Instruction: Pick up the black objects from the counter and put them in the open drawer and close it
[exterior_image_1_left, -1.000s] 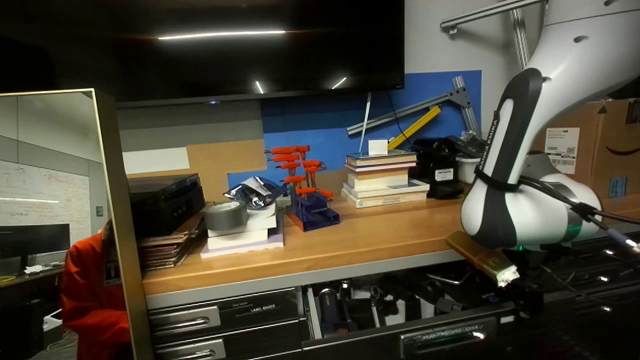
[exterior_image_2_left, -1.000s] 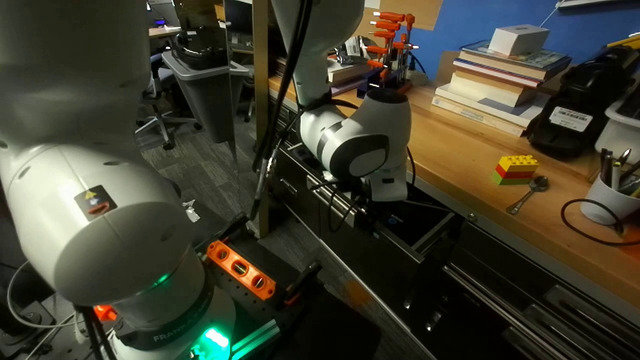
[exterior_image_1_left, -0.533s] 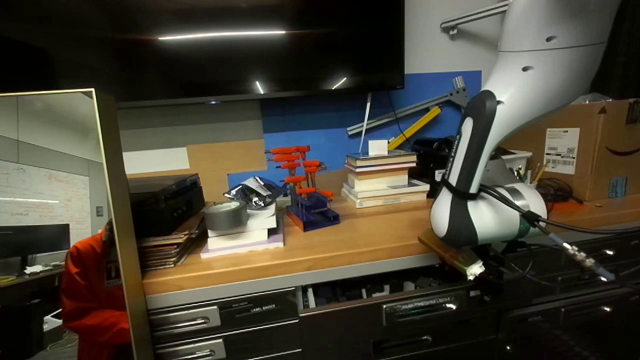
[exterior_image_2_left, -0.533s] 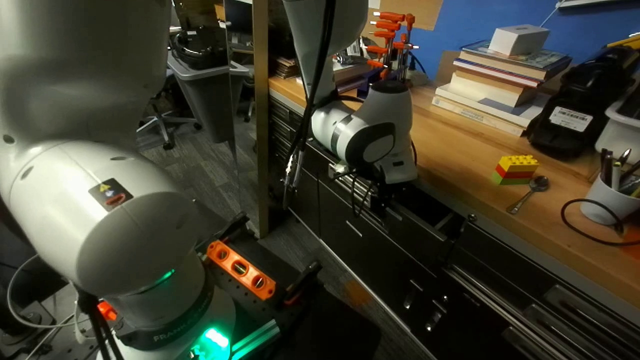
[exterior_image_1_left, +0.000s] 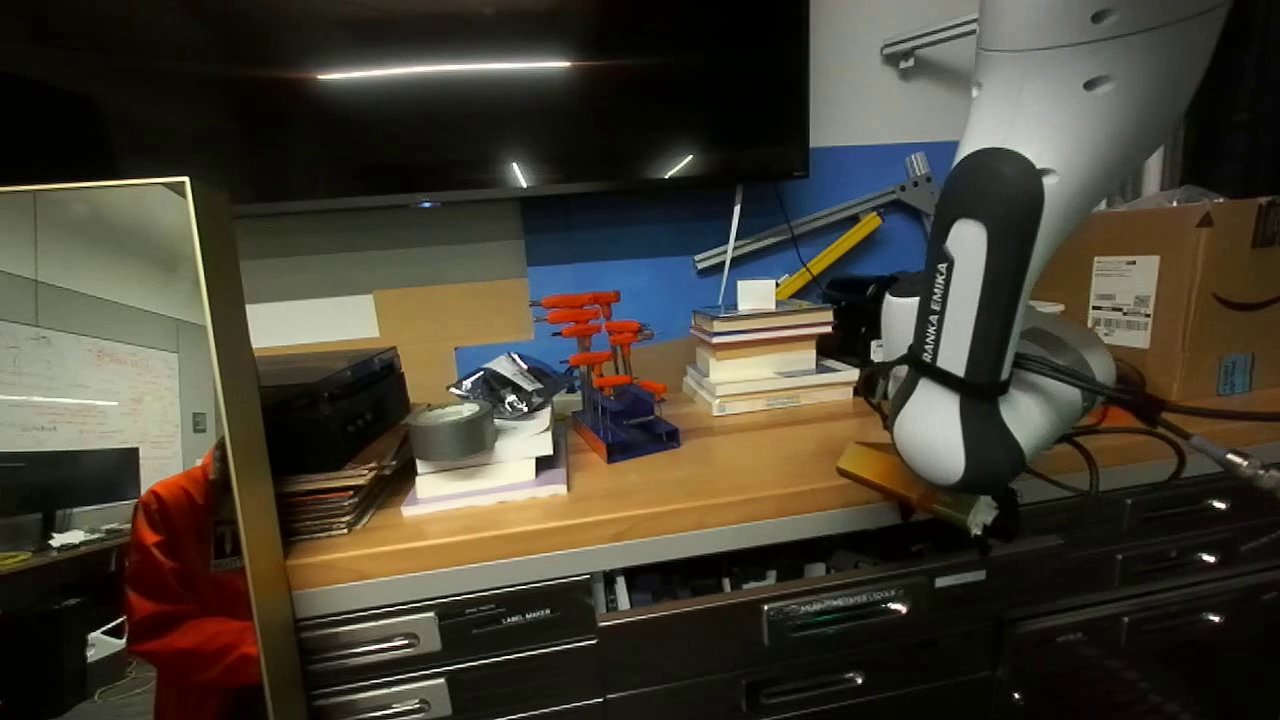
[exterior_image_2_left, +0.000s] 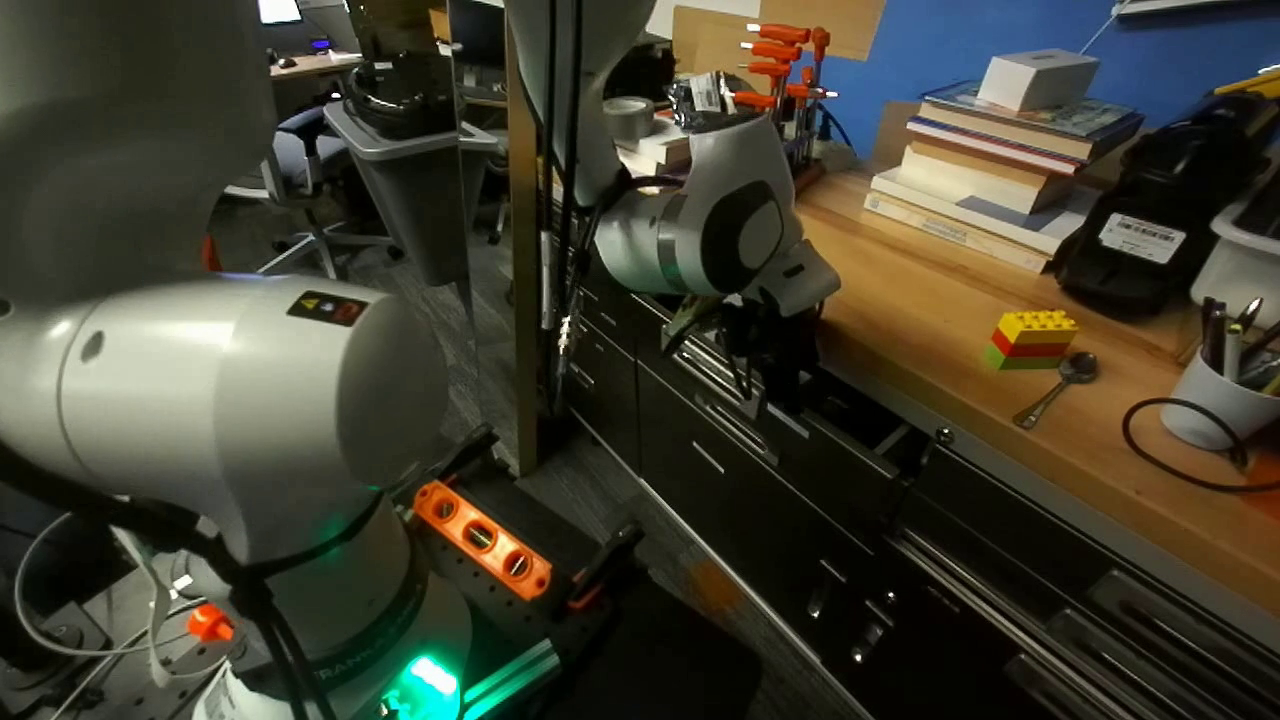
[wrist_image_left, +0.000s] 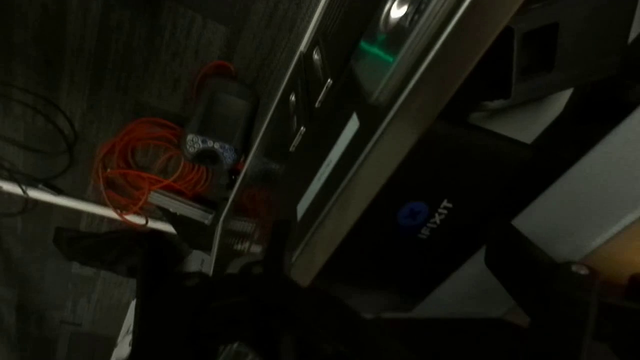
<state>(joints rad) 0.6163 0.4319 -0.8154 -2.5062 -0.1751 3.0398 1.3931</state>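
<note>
Wooden counter (exterior_image_1_left: 620, 505), with drawer (exterior_image_1_left: 690, 645) ajar below the gripper (exterior_image_2_left: 786, 388).

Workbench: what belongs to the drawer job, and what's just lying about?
Part of the job:
drawer, partly open
counter
black objects, which I can't single out with certainty

Lying about:
books
tape roll
red-handled tools
toy bricks
spoon
pen cup

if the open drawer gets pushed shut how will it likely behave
The drawer will probably feel fairly heavy, given its wide front and the dark clutter inside. It should likely slide straight rather than tip, being set in beneath the counter. The handle may be slick to push against, judging by its bright gleam.
</note>
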